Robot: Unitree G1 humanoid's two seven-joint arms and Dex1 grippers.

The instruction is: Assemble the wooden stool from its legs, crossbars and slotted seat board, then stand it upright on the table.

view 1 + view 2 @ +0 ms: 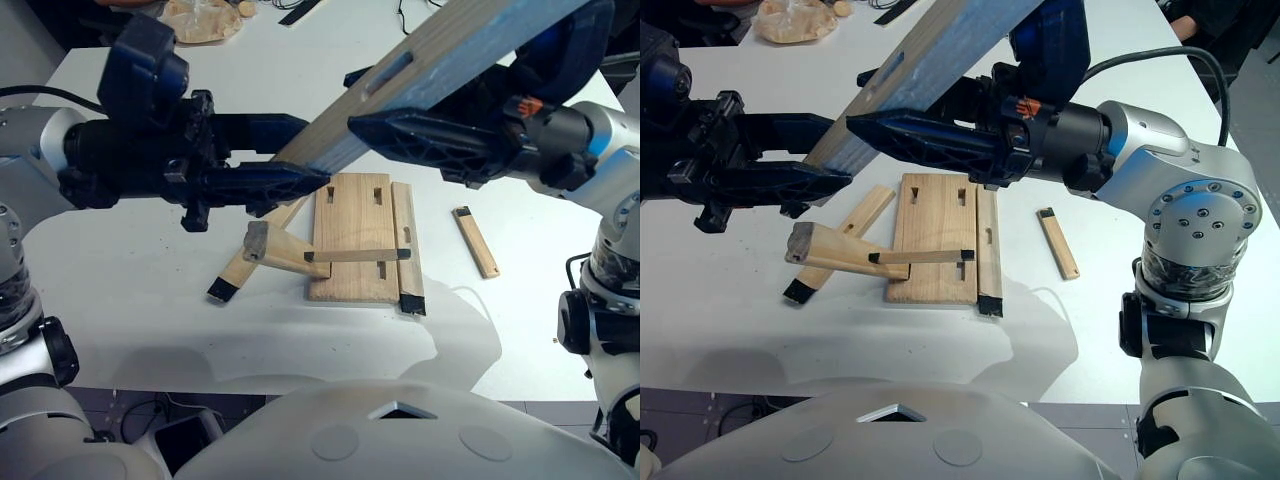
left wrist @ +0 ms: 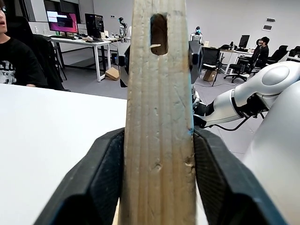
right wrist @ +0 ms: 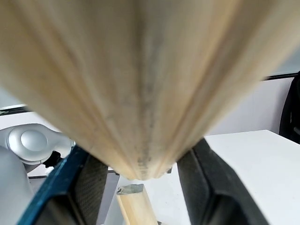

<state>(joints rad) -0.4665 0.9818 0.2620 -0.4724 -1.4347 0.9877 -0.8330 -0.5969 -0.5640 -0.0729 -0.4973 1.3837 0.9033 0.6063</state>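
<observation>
A long slotted wooden leg (image 1: 440, 60) hangs slanted above the table, held by both grippers. My left gripper (image 1: 315, 150) is shut on its lower end, fingers (image 2: 101, 183) pressing both edges of the leg (image 2: 159, 122). My right gripper (image 1: 350, 100) is shut on it higher up, with the leg (image 3: 145, 70) close before its camera. Below lies the slotted seat board (image 1: 352, 240) flat on the table. A leg with a black foot (image 1: 407, 245) lies along its right edge, and a crossbar (image 1: 360, 255) joined to another leg (image 1: 285, 255) rests across it.
One more leg (image 1: 240, 268) lies left of the seat board. A short loose crossbar (image 1: 476, 241) lies to the right. A crumpled bag (image 1: 200, 18) and a dark object (image 1: 300, 10) sit at the far edge of the white table (image 1: 120, 300).
</observation>
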